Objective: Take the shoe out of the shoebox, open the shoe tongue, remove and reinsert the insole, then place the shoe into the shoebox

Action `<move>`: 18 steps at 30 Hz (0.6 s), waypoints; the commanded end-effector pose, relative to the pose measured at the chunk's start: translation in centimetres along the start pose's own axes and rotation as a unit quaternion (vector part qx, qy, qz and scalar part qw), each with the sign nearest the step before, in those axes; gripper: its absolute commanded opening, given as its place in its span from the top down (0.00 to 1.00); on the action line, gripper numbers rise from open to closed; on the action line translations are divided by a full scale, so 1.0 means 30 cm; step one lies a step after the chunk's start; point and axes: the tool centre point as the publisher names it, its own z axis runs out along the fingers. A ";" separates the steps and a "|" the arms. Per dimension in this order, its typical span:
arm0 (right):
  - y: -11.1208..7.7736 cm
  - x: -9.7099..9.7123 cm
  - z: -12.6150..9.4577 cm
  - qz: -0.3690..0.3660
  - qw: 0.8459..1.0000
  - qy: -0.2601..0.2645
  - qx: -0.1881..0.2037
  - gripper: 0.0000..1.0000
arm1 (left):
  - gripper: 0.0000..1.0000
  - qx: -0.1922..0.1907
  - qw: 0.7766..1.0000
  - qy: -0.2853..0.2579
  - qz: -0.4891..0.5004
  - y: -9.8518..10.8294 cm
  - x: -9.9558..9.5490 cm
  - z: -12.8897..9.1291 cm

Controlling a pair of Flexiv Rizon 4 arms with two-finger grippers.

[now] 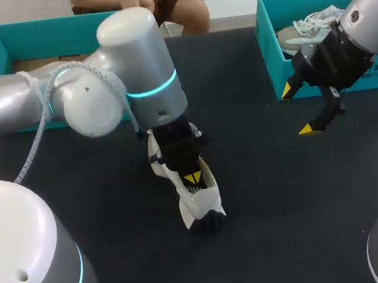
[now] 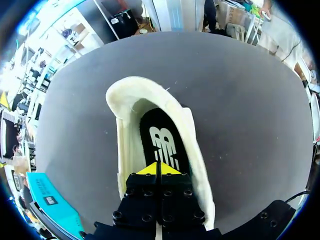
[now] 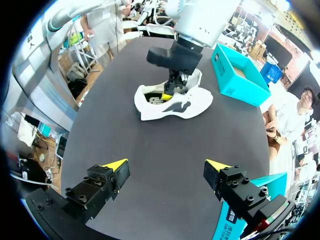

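A white shoe [image 1: 198, 204] with a dark heel lies on the black table [image 1: 268, 201], near the middle. My left gripper [image 1: 192, 178] reaches down into its opening. In the left wrist view the yellow tips of the left gripper [image 2: 159, 168] are pressed together, shut, right over the black insole [image 2: 162, 140] lying inside the shoe [image 2: 131, 92]. My right gripper [image 1: 296, 110] hangs open above the table in front of the right teal shoebox [image 1: 272, 63], with nothing between its fingers. From the right wrist, the shoe [image 3: 192, 105] and left gripper [image 3: 172, 89] lie well ahead of the open right gripper [image 3: 165, 167].
A second teal shoebox [image 1: 2, 42] stands at the back left, behind my left arm. The right box holds another pale shoe [image 1: 305, 26]. A grey cable [image 1: 38, 139] hangs from the left arm.
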 end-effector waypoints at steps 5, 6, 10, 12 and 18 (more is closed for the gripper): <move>-0.001 0.002 0.003 0.000 1.000 -0.001 0.000 0.00 | 1.00 -0.027 1.000 0.013 0.005 -0.016 0.008 0.072; -0.001 0.002 0.003 0.000 1.000 -0.001 0.000 0.00 | 1.00 -0.027 1.000 0.014 0.005 -0.017 0.011 0.077; -0.001 0.002 0.003 0.000 1.000 -0.001 0.000 0.00 | 1.00 -0.037 0.999 0.025 0.006 -0.021 0.029 0.114; -0.001 0.002 0.003 0.000 1.000 -0.001 0.000 0.00 | 1.00 -0.037 0.999 0.029 0.006 -0.025 0.034 0.126; -0.001 0.002 0.003 0.000 1.000 -0.001 0.000 0.00 | 1.00 -0.038 0.999 0.018 0.007 -0.045 0.034 0.061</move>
